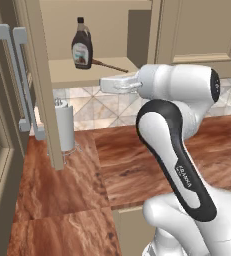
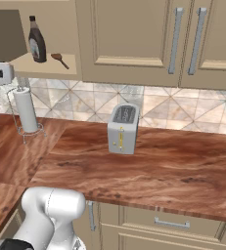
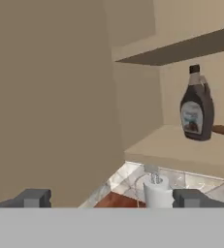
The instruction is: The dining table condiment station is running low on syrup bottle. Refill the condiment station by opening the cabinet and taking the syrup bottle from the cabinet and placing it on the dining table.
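The syrup bottle point(image 1: 81, 44) point(image 2: 36, 41) point(image 3: 197, 107) stands upright on the lower shelf of the open cabinet point(image 1: 94, 72). It is dark brown with a black cap and a pale label. The cabinet door point(image 3: 50, 97) is swung out to the left, and its grey bar handle point(image 1: 22, 75) faces away. My gripper point(image 3: 112, 198) is open with nothing between its fingers. It sits in front of the shelf and a little above it, well short of the bottle, which lies up and to the right in the hand view. The dining table is out of view.
A dark wooden-handled utensil point(image 1: 109, 65) point(image 2: 59, 58) lies on the shelf just right of the bottle. A paper towel roll point(image 1: 64, 127) point(image 2: 26, 114) stands on the worktop point(image 2: 148, 171) under the cabinet, and a toaster point(image 2: 123, 128) sits further right. Closed cabinet doors point(image 2: 134, 34) hang to the right.
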